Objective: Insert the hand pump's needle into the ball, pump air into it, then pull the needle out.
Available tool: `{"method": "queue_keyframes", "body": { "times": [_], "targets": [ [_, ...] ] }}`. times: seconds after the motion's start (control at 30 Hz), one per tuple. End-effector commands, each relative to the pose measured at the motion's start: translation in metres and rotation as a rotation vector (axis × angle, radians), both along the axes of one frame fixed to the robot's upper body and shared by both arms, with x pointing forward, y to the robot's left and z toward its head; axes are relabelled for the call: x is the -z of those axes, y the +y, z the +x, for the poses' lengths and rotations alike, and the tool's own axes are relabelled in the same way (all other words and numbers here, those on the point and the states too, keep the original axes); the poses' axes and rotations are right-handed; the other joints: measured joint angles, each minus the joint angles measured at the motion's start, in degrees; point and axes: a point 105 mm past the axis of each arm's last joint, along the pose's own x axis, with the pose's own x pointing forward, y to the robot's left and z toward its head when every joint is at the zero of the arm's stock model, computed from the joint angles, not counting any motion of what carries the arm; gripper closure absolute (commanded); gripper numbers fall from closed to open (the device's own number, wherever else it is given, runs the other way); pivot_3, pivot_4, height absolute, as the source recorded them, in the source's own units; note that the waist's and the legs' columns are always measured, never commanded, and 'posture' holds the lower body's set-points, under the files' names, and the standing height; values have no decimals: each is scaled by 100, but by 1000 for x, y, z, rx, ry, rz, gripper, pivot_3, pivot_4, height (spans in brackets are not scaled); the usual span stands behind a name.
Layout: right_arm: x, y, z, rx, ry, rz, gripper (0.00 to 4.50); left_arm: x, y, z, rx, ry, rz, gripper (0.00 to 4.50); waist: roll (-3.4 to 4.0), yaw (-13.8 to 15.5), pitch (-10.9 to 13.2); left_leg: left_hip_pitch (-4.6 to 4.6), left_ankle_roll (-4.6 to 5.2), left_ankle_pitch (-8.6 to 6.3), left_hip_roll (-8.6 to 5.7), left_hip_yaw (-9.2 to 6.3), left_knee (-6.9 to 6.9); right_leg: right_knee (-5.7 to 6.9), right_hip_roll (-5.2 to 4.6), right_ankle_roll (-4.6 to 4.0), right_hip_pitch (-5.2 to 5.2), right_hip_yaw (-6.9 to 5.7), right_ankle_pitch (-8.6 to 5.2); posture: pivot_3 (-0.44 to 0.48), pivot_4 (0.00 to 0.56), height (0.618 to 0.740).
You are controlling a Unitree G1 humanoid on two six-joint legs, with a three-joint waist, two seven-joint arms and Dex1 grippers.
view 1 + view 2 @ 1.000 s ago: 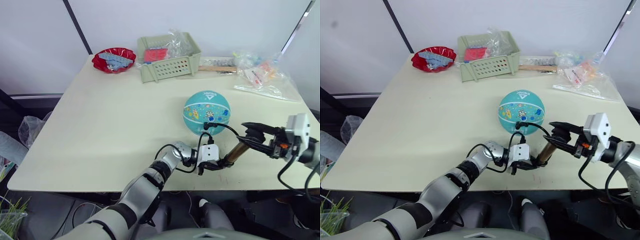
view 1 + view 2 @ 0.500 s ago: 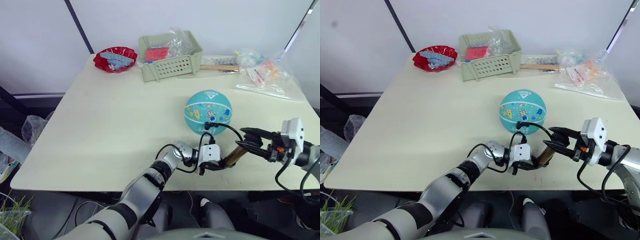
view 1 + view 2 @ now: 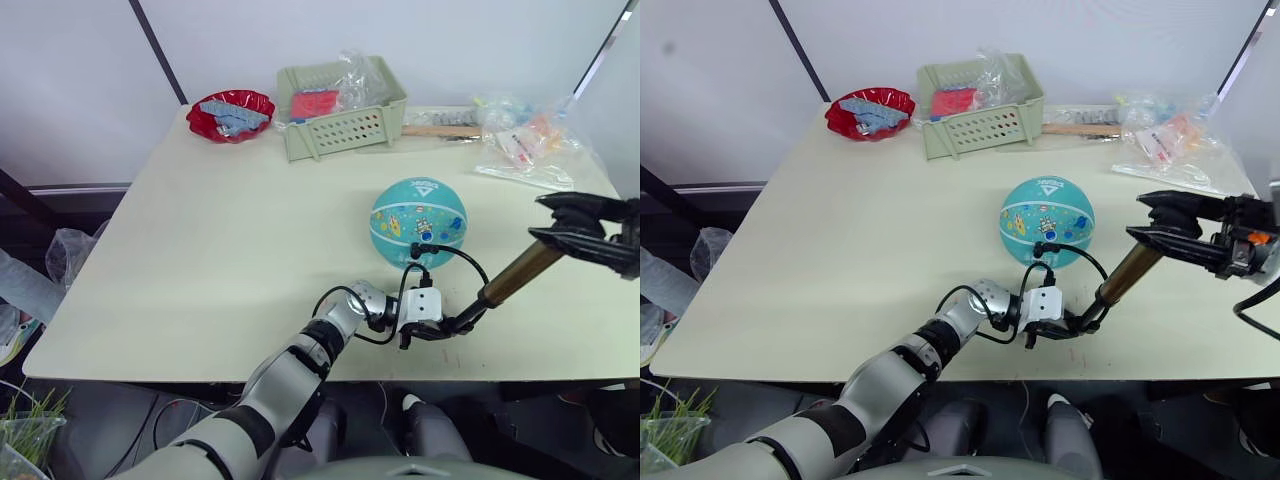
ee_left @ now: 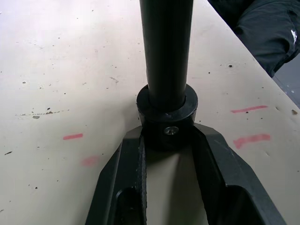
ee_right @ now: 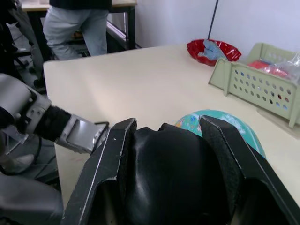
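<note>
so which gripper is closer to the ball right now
Left. The left gripper clamps the hand pump's base on the table just in front of the ball, a short gap away. The right gripper holds the pump's raised handle off to the ball's right, farther out.

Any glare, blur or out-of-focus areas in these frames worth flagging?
Left eye view: even, soft light, table and ball sharp, with faint glare on the plastic bags. Left wrist view: the pump's black end cap is sharp between the fingers. Right wrist view: the near black handle looks soft.
</note>
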Motion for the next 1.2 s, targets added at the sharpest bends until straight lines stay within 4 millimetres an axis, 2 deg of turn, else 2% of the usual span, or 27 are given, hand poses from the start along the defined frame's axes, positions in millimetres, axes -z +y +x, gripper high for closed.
{"method": "queue_keyframes", "body": {
  "times": [0.03, 0.07, 0.13, 0.23, 0.37, 0.5, 0.57, 0.63, 0.7, 0.83, 0.97, 1.03, 1.2],
  "targets": [
    [-26, 1, -9, -10, -103, 5, 2869, 39, 26, -13, -9, 87, 165, 3520, -2, 4, 1, -1, 0, 0, 0, 0, 0, 0, 0, 0, -1, 0, 0, 0, 150, 740],
    [-18, 2, -6, -4, -85, -2, 2869, 39, 26, -13, -10, 88, 164, 3520, -6, 4, 4, -2, 0, 0, 0, -2, 0, 0, 1, 0, -2, -2, 0, 0, 150, 740],
    [11, 1, -3, 9, -17, -86, 2869, 38, 26, -13, -11, 88, 162, 3520, -8, 5, 4, -4, 0, 0, 0, -1, 0, -1, 0, 0, -2, -2, 0, 0, 150, 740],
    [35, 2, 2, 25, 23, -110, 2869, 38, 26, -13, -13, 89, 162, 3520, -24, -3, -4, -1, 0, 0, 1, -2, -1, -2, 3, 0, 0, -3, 0, 0, 150, 740],
    [80, 4, 7, 29, 72, -163, 2869, 38, 26, -12, -17, 89, 162, 3520, -45, -6, -20, 12, 0, 0, 4, 0, 1, -1, 6, 9, 10, -1, -5, 0, 150, 740],
    [111, 8, 10, 34, 89, -168, 2869, 37, 26, -10, -26, 87, 161, 3520, -61, -14, -36, 23, -1, 0, 7, 0, 1, 0, 11, 23, 17, -1, -13, 0, 150, 740],
    [118, 8, 10, 37, 91, -167, 2869, 37, 27, -9, -28, 86, 161, 3520, -63, -15, -39, 24, -2, 1, 7, 0, 2, 0, 11, 23, 17, 0, -13, 0, 150, 740],
    [138, 4, 12, 59, 107, -199, 2869, 38, 27, -10, -25, 86, 163, 3520, -69, -14, -45, 24, -2, 1, 7, 1, 2, 0, 12, 19, 17, 1, -11, 0, 150, 740],
    [146, 2, 14, 84, 111, -171, 2869, 37, 27, -10, -25, 87, 160, 3520, -83, -13, -54, 24, -2, 1, 7, -3, 1, 0, 14, 5, 17, -2, -3, 0, 150, 740],
    [150, 5, 12, 61, 100, -174, 2869, 39, 27, -11, -25, 89, 161, 3520, -81, -11, -54, 25, -2, 1, 6, 1, 1, 1, 12, 4, 16, 3, -2, 0, 150, 740],
    [135, 3, 14, 56, 66, -154, 2869, 39, 27, -12, -26, 94, 159, 3520, -78, -8, -55, 23, -2, 1, 6, -2, 1, 0, 13, 2, 16, 0, -1, 0, 150, 740],
    [121, 0, 14, 50, 44, -141, 2869, 39, 27, -12, -27, 94, 158, 3520, -75, -5, -52, 21, -2, 1, 4, -2, 1, 0, 12, 2, 16, 0, -1, 0, 150, 740],
    [68, -2, 13, 21, -38, -69, 2869, 39, 28, -11, -30, 91, 160, 3520, -46, 2, -29, 12, -1, 1, -1, -2, 2, 0, 6, 1, 11, 0, 0, 0, 150, 740]
  ]
}}
